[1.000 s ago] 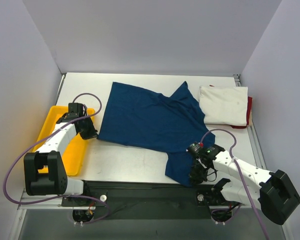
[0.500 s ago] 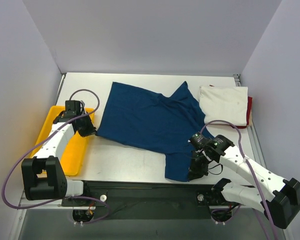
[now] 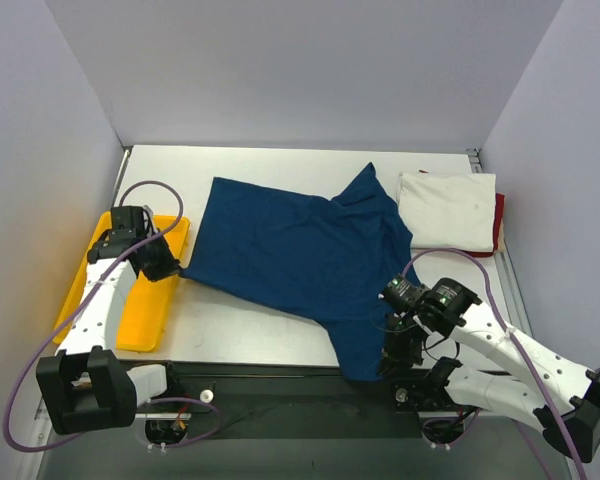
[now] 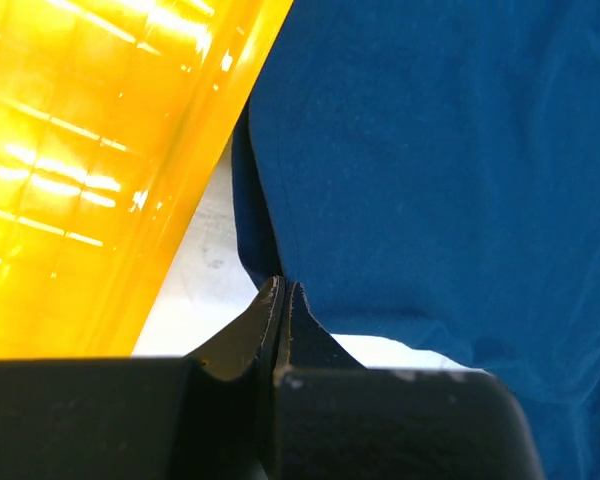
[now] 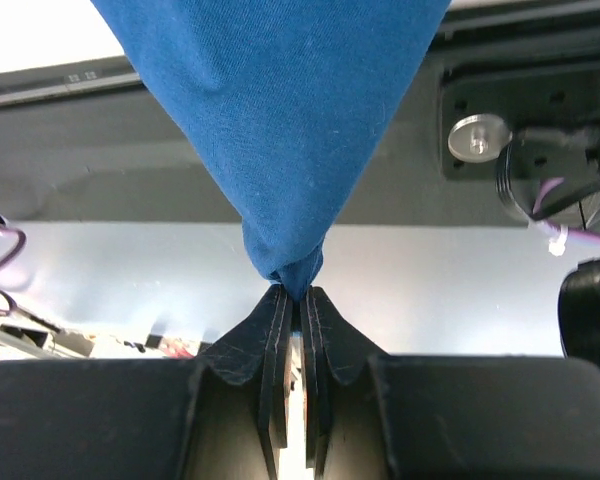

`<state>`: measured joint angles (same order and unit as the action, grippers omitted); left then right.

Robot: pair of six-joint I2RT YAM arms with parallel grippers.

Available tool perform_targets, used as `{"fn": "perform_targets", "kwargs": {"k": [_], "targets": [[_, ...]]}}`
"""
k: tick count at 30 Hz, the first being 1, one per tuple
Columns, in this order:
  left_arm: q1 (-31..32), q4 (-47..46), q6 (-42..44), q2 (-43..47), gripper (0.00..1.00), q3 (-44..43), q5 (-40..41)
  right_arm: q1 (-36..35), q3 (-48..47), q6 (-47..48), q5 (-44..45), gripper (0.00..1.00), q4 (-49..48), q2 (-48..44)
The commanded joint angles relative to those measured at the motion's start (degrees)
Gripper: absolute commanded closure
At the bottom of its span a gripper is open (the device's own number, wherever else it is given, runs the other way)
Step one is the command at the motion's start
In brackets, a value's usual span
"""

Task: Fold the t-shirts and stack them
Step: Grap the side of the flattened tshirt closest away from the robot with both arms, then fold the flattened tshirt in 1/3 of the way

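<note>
At the far left we saw the yellow tray (image 3: pixel 140 310) just beside the left gripper (image 3: pixel 172 268), whose jaws were pinched together on the left edge of the navy t-shirt (image 3: pixel 290 250). That shirt lay spread across the middle of the white tabletop (image 3: pixel 250 325). Its near corner reached past the front edge, where the right gripper (image 3: pixel 390 358) had its jaws clamped on the bunched cloth. At the far right the folded cream t-shirt (image 3: pixel 445 208) sat on the red t-shirt (image 3: pixel 498 225), which showed only as 1 thin strip. Pale walls closed 3 sides.
</note>
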<state>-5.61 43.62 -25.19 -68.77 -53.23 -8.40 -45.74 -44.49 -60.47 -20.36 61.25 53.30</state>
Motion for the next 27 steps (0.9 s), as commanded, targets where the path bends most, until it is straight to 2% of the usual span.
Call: {"fn": "perform_targets", "kwargs": {"k": [1,5,13,19,27], "targets": [[-0.9,4.9,1.0,3.1,1.0,-1.3,0.4,-1.9,-1.7,-4.0,-1.3,1.0,6.4,-1.7],[-1.1,6.8,1.3,4.9,1.0,0.6,-0.1,-2.7,-3.4,-4.4,-1.2,1.0,7.6,-1.6],[-0.1,7.5,1.3,4.5,1.0,0.6,-2.1,-0.9,-11.3,-1.2,5.4,1.0,9.3,3.7],[0.9,6.5,0.7,1.3,1.0,-1.6,-2.2,10.0,-16.4,9.5,5.9,1.0,9.1,10.2],[2.3,4.0,-1.5,-5.8,1.0,-5.6,-3.1,19.1,-24.6,20.6,6.9,1.0,8.4,20.8]]}}
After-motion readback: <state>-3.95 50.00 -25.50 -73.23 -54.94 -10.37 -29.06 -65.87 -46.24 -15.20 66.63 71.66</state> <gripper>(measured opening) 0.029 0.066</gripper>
